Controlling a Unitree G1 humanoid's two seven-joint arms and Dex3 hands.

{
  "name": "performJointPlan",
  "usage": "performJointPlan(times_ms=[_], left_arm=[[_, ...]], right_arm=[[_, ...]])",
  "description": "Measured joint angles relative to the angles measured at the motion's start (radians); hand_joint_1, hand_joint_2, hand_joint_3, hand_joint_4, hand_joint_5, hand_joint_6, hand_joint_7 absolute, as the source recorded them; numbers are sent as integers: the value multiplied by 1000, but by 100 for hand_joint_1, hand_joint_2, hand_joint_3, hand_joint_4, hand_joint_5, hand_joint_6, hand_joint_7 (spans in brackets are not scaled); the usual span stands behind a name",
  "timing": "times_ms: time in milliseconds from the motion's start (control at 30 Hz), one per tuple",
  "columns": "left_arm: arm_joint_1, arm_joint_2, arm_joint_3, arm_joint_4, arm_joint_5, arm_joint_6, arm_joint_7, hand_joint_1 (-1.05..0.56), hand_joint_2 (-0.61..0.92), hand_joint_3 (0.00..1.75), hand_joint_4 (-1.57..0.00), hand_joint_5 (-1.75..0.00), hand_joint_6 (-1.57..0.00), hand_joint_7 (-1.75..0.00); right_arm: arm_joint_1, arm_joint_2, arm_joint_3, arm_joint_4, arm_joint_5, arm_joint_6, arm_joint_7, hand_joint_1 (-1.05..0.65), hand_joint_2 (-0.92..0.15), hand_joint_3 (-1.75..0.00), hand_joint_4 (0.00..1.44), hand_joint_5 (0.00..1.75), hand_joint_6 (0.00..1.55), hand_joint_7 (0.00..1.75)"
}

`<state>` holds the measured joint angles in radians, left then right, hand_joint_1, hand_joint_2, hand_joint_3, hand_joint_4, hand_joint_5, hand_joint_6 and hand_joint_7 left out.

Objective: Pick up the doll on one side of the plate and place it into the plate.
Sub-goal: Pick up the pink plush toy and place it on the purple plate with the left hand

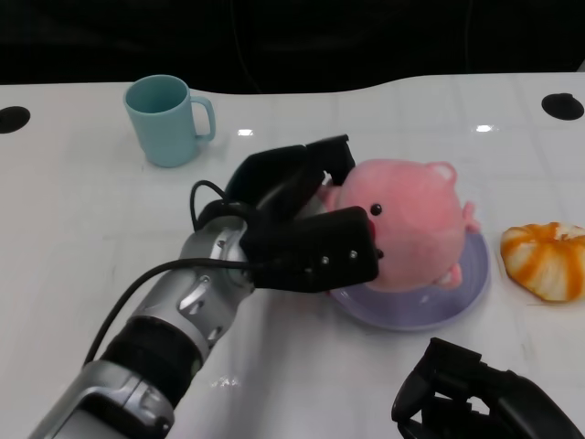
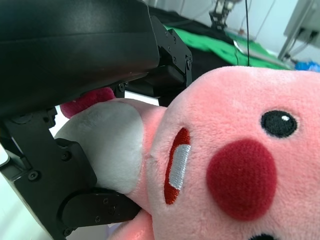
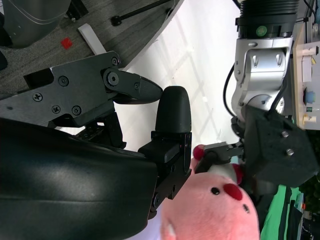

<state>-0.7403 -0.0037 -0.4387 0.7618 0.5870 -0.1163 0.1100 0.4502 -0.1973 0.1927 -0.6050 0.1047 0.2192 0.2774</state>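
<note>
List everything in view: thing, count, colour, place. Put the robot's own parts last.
doll: one, pink plush, above the plate, gripped by the left hand
plate: one, lavender, centre-right of the table, under the doll
mug: one, light blue, far left of the table
orange-and-white object: one, right of the plate; cannot tell what it is
table: one, white
left hand: one, black, holds the doll
right hand: one, black, lower right, holds nothing
</note>
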Motion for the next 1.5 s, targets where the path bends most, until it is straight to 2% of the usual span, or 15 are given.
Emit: performJointPlan(times_ms=[100, 333, 400, 433, 467, 567, 600, 667, 700, 767, 867, 967, 1033, 1267, 1500], left_arm=[[-35, -23, -23, 46, 23, 7, 8, -15, 45, 115, -93, -175, -73, -175], [-119, -90, -32, 152, 29, 40, 15, -17, 46, 111, -92, -175, -72, -175], [-136, -100, -33, 185, 29, 44, 15, -17, 49, 103, -89, -175, -70, -175], [-143, -103, -33, 203, 29, 48, 15, -18, 53, 92, -86, -175, -68, -169], [-152, -107, -33, 220, 29, 55, 15, -19, 61, 71, -79, -172, -71, -136], [-176, -118, -26, 260, 21, 69, 15, -18, 73, 45, -74, -167, -76, -89], [-181, -122, -17, 269, 6, 71, 14, -19, 78, 38, -62, -162, -68, -68], [-187, -125, 2, 284, -19, 73, -11, -23, 87, 24, -42, -121, -57, -37], [-190, -124, 4, 286, -26, 73, -31, -28, 90, 21, -33, -93, -48, -23], [-193, -120, -5, 289, -24, 73, -68, -39, 92, 21, -17, -63, -34, -8], [-194, -115, -28, 289, -10, 73, -88, -51, 92, 22, -2, -48, -22, -1], [-195, -108, -46, 288, 7, 76, -95, -64, 92, 27, 0, -14, -9, -1], [-196, -99, -65, 282, 22, 90, -116, -71, 92, 28, 0, -4, -3, 0], [-196, -54, -87, 211, 32, 102, -205, -101, 92, 35, 0, 0, 0, 0], [-170, 7, -93, 69, 25, 77, -259, -105, 92, 43, 0, 0, 0, 0]], right_arm=[[3, 0, 5, -3, -8, 1, -6, -24, -90, -57, 63, 175, 43, 167], [13, 0, 13, -12, -27, 1, -9, -24, -91, -57, 63, 175, 43, 167], [14, 0, 16, -13, -31, 1, -9, -23, -91, -57, 63, 175, 44, 167], [16, 0, 17, -13, -31, 1, -10, -23, -91, -57, 63, 175, 44, 167], [17, 0, 17, -13, -31, 1, -10, -23, -91, -57, 63, 175, 43, 167], [19, 0, 19, -14, -31, 1, -10, -24, -91, -57, 63, 175, 43, 167], [18, 0, 19, -15, -30, 1, -10, -24, -91, -57, 63, 175, 43, 167], [19, 0, 20, -21, -30, 3, -10, -24, -91, -57, 63, 175, 43, 167], [19, 0, 20, -24, -30, 4, -10, -24, -91, -57, 63, 175, 43, 167], [19, 0, 20, -29, -30, 4, -10, -24, -91, -57, 63, 175, 43, 167], [19, 0, 19, -32, -29, 5, -9, -24, -91, -56, 63, 175, 44, 167], [19, 0, 18, -32, -28, 7, -9, -25, -91, -56, 64, 175, 44, 167], [19, 0, 17, -32, -28, 8, -9, -25, -91, -56, 64, 175, 44, 167], [19, -3, 3, -33, -26, 8, -5, -24, -91, -56, 65, 175, 44, 167], [17, -6, -2, -33, -19, 8, 7, -23, -91, -57, 65, 175, 45, 167]])
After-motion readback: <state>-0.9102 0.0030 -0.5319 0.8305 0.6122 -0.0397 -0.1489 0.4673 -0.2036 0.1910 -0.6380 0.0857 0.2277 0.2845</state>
